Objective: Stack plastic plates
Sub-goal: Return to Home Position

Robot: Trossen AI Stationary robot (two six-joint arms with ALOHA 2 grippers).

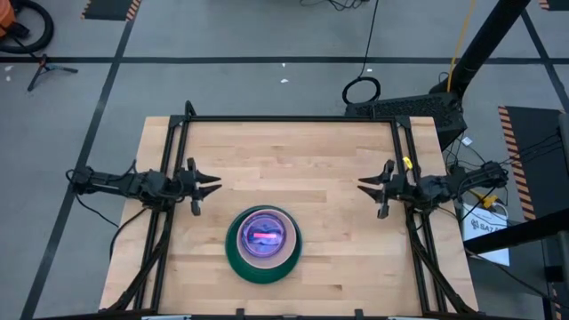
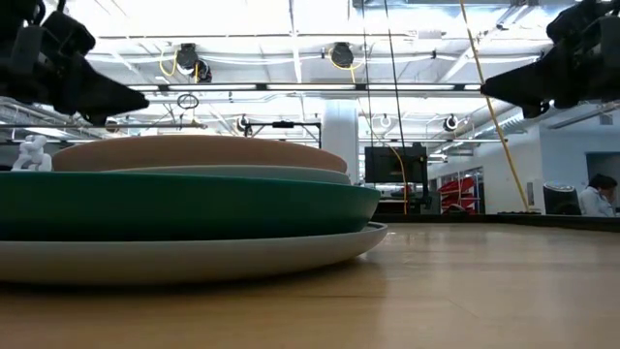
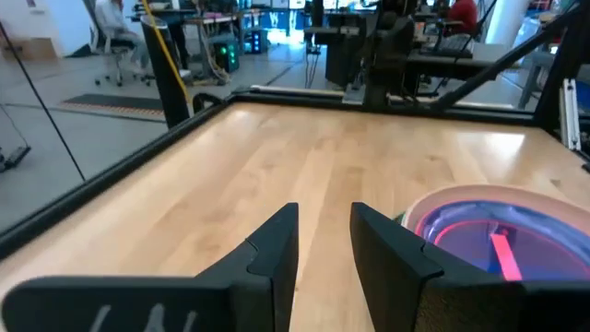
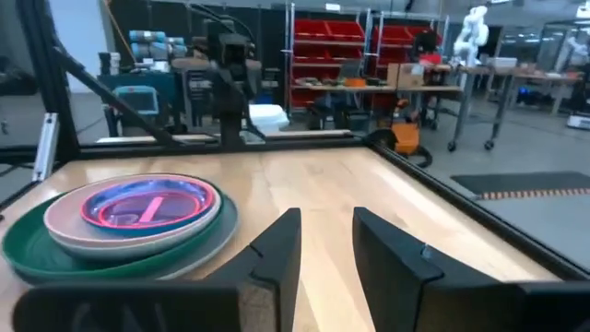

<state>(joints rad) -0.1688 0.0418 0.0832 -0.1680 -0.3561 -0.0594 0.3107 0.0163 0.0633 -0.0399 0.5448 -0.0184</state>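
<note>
The plastic plates stand as one stack (image 1: 263, 243) on the table near its near edge, nearer the left arm than the right. A large grey plate (image 2: 194, 257) rests on the wood. On it sit a dark green one (image 2: 194, 208), a pale one (image 2: 291, 174) and a salmon-pink one (image 2: 194, 153). The small translucent blue and pink-red plates (image 4: 147, 205) lie on top. My left gripper (image 1: 213, 184) hovers open at the table's left side. My right gripper (image 1: 364, 185) hovers open at the right side. Both point inward, above the table and farther back than the stack.
Bare wood lies between the two grippers and behind the stack (image 1: 293, 160). A black metal frame (image 1: 293, 119) runs along the far edge and down both sides. Beyond the table are workshop benches, shelves and seated people (image 2: 596, 194).
</note>
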